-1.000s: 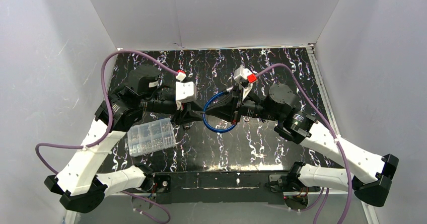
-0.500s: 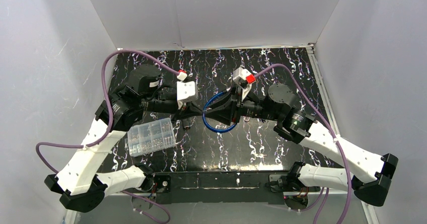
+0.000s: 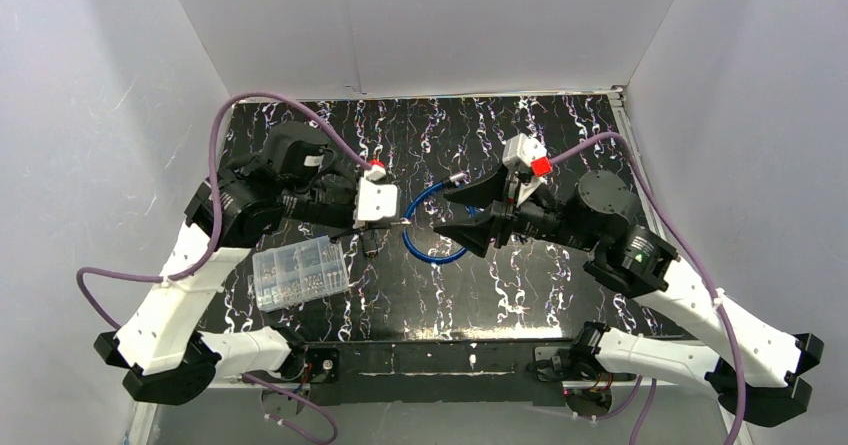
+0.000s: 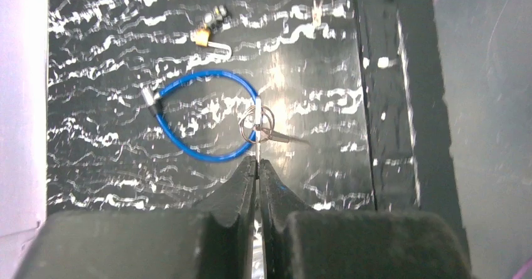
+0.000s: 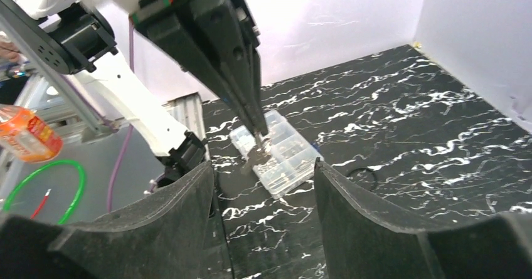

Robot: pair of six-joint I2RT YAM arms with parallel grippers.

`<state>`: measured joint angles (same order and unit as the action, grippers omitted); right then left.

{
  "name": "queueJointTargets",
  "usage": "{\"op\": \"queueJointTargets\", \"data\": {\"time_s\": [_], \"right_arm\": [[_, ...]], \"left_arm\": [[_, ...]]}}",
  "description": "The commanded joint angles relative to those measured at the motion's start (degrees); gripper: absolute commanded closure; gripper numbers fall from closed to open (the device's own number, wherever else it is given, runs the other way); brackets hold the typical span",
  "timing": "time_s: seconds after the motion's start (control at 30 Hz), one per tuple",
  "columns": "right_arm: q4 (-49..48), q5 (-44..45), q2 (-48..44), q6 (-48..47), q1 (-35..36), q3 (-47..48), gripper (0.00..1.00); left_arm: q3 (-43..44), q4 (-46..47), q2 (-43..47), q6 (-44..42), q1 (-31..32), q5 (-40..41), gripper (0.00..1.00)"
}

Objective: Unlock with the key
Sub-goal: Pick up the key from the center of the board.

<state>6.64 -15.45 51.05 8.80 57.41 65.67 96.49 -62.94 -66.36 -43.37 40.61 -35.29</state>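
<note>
The key (image 4: 257,144) is up off the table (image 3: 560,135), pinched edge-on in the left gripper (image 4: 258,163). Its jaws are clamped tight on the key, and the key ring (image 4: 243,126) hangs off the end. The key sits over the middle of the surface, right above the near side of the blue cable lock (image 4: 199,116), which lies in a loop on the marbled black top. Past the loop, there's a small brass padlock (image 4: 202,36), lying near the cable but clear of it. The right gripper (image 3: 442,212) faces the key from the opposite side, jaws spread wide with nothing between them. A clear organiser box (image 3: 300,272) of small parts rests toward the front-left corner, on the left gripper's side.
</note>
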Motion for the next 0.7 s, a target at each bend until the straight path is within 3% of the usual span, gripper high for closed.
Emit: {"op": "queueJointTargets", "data": {"time_s": [0.0,0.13,0.27,0.47,0.67], "right_arm": [[1.99,4.81,-1.06,-4.35,-0.23,1.93,0.34],[-0.35,6.83,-2.55,-3.1,-0.86,-1.0,0.35],[-1.82,8.74,-3.26,-1.36,-1.93,-2.9,0.37],[-2.82,9.96,-3.45,0.22,-3.31,-4.4,0.38],[-4.48,9.62,-3.24,1.42,-4.04,-5.34,0.35]], "left_arm": [[4.28,-19.48,-2.33,-15.61,5.45,12.34,1.0],[2.51,-24.78,-1.52,-21.8,12.95,25.64,1.0],[-7.05,-18.84,4.33,-35.53,18.13,39.97,1.0],[-25.68,7.71,18.53,-67.57,20.8,46.54,1.0],[-37.33,36.64,26.7,-86.61,20.81,38.33,1.0]]}}
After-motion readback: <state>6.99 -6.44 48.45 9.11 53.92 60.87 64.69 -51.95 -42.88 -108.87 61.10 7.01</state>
